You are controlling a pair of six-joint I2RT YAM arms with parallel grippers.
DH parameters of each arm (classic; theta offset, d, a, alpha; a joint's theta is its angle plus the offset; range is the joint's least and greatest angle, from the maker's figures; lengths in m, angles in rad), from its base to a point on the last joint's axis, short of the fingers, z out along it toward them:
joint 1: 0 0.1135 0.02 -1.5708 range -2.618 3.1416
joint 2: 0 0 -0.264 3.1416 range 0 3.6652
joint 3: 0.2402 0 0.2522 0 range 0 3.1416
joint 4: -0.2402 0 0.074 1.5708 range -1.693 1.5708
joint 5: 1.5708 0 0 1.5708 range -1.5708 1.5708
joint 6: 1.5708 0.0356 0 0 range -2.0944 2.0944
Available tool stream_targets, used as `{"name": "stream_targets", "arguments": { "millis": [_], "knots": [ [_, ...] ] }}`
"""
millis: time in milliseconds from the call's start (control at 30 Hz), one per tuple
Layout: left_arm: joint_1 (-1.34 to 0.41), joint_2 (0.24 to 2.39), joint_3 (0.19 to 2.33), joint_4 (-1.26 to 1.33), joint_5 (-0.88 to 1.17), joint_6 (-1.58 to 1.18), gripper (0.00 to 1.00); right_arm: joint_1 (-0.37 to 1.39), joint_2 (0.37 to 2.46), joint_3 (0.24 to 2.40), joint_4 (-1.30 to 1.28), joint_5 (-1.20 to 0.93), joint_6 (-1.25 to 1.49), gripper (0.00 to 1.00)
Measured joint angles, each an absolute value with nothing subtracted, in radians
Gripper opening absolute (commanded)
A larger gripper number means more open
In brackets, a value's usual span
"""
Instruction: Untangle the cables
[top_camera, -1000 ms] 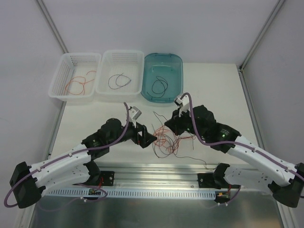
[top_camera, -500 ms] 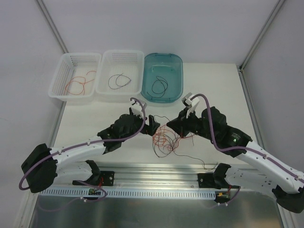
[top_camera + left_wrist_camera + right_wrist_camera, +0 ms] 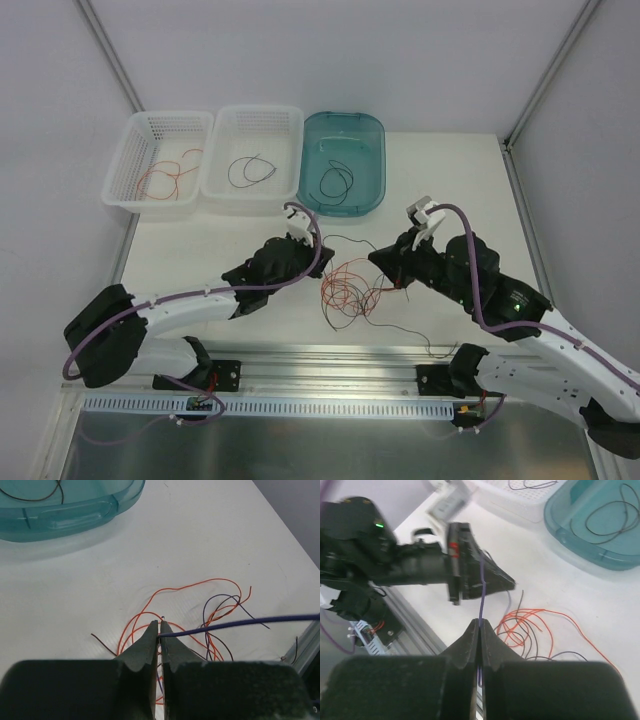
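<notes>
Left gripper (image 3: 160, 624) and right gripper (image 3: 480, 623) both tight on one slack dark cable (image 3: 240, 623); red-orange cables (image 3: 345, 292) tangled below.

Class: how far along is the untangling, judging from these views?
Done: red-orange wire lies in the left basket, a black wire in the middle basket and a black loop in the teal bin. In hand: the left end effector and right end effector both pinch one dark wire, slack between them. Left: the tangle of red-orange and dark wires on the table.
</notes>
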State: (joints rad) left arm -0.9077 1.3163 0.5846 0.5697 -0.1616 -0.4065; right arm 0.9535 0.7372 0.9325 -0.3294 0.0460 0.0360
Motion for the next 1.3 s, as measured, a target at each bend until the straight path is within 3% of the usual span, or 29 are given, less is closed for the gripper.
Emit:
{"name": "stream_targets", "arguments": {
  "millis": [300,600,933,1133,1300],
  "knots": [
    [-0.911,1.051,0.830,0.291,-0.203,-0.258,0.00,0.953,0.775,0.850,-0.358,0.183,0.034,0.01],
    [-0.923,0.998,1.138,-0.002,-0.131,-0.051,0.00,0.954,0.916,0.818,-0.260,0.205,0.046,0.01],
    [-0.926,0.976,1.222,-0.197,-0.161,0.203,0.00,0.955,0.973,0.820,-0.214,0.201,0.050,0.01],
    [-0.934,0.936,1.132,-0.179,-0.384,0.359,0.00,0.955,1.008,0.835,-0.173,0.190,0.057,0.01],
    [-0.909,1.082,0.961,-0.105,-0.598,0.339,0.00,0.953,1.074,0.835,-0.244,0.178,0.062,0.01]
  ]
}}
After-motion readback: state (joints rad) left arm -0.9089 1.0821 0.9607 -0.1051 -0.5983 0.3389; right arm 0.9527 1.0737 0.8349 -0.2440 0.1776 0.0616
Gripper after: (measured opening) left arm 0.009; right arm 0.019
